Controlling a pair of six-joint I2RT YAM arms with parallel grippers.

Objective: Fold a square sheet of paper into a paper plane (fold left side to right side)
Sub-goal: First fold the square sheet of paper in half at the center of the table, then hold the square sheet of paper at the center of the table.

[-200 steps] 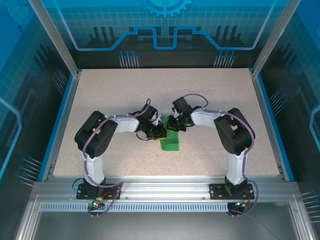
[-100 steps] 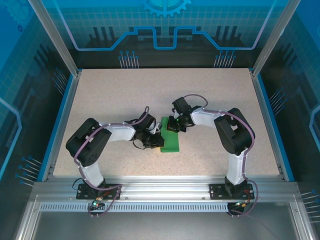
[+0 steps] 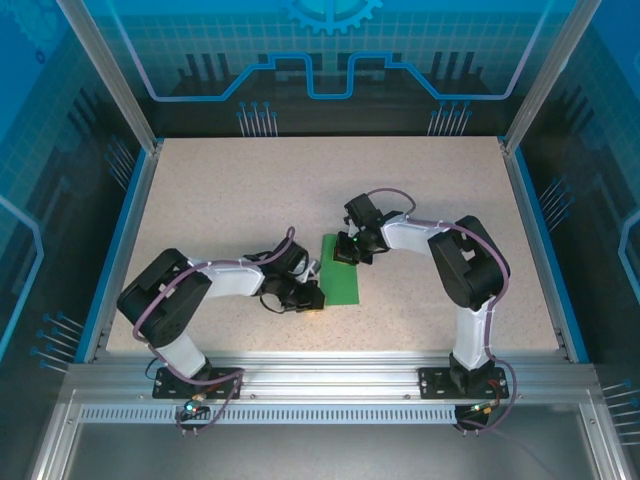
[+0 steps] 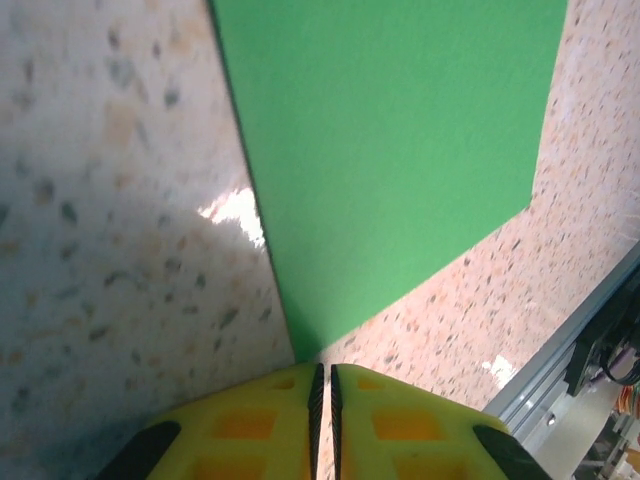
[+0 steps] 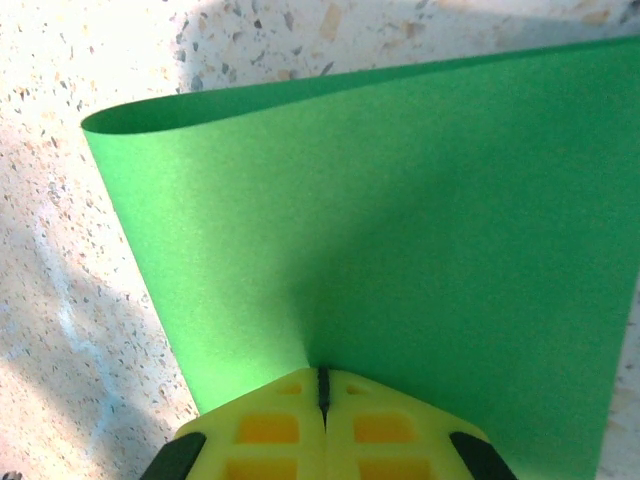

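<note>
Table (image 3: 200, 200): speckled | square sheet of paper (image 3: 343, 278): laid mid-frame, one side curled over | right gripper (image 5: 322, 383): clamped on its upper edge | left gripper (image 4: 323, 385): jaws slightly open at lower-left corner, pinch unconfirmed | tip: edges best lined up before creasing, tbh

Green paper (image 3: 344, 280): left fingers (image 3: 314, 298) at near corner, right fingers (image 3: 344, 255) at far edge
</note>
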